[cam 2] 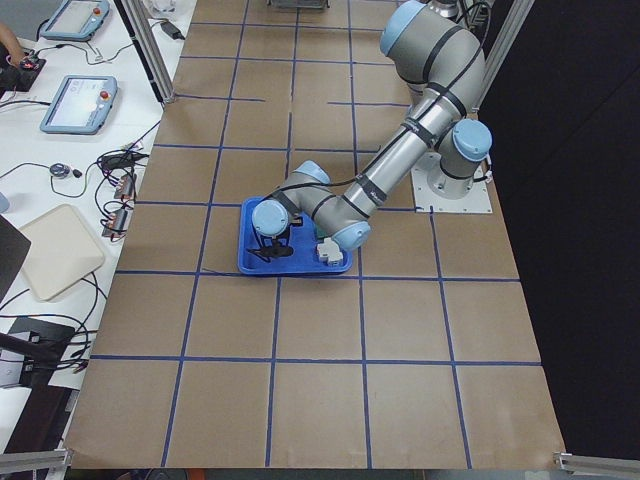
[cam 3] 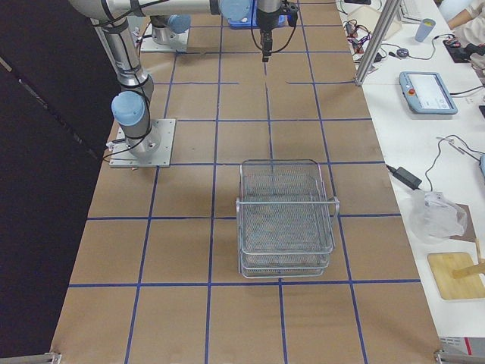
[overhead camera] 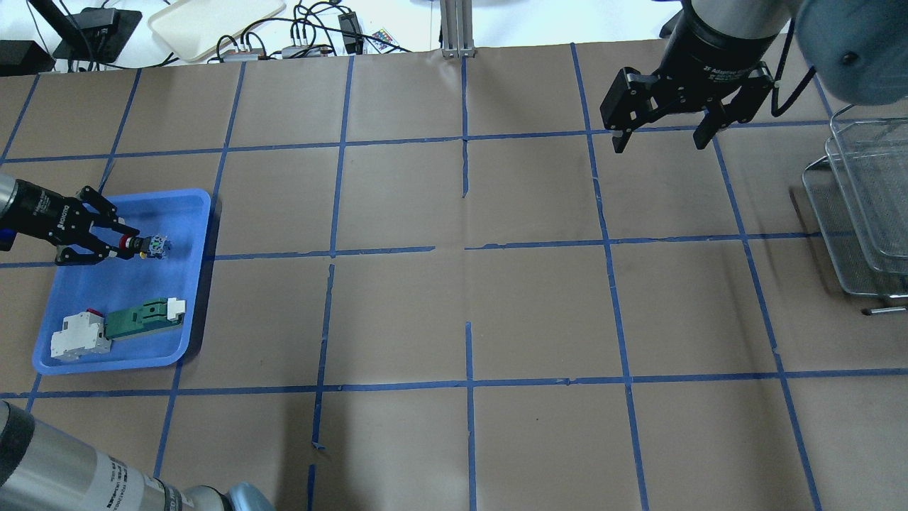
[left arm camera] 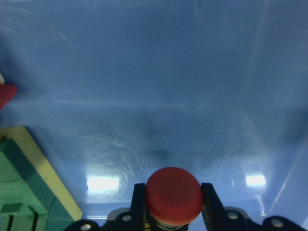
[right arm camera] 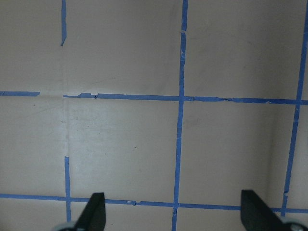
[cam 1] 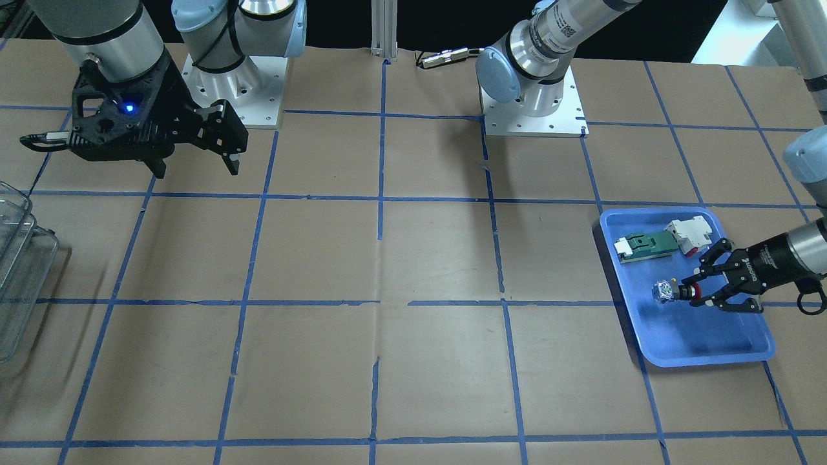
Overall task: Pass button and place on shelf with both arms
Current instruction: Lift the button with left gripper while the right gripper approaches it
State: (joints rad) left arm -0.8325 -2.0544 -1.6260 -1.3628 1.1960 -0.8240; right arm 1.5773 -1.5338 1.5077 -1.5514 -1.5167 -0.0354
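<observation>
The button (cam 1: 665,290) has a red cap, a black collar and a blue-and-white rear block. My left gripper (cam 1: 689,292) is shut on it and holds it sideways over the blue tray (cam 1: 698,339). In the overhead view the button (overhead camera: 154,245) sticks out of the left gripper (overhead camera: 126,245) towards the table's middle. The left wrist view shows the red cap (left arm camera: 173,194) clamped between the fingers. My right gripper (overhead camera: 660,143) is open and empty, hanging above the table (cam 1: 196,169), apart from the wire-mesh shelf (overhead camera: 858,213), which shows whole in the exterior right view (cam 3: 286,220).
A green-and-white flat part (overhead camera: 142,318) and a white block with a red tip (overhead camera: 74,339) lie in the tray (overhead camera: 106,291) next to each other. The shelf (cam 1: 19,258) stands at the table's end on my right. Blue tape lines grid the brown table.
</observation>
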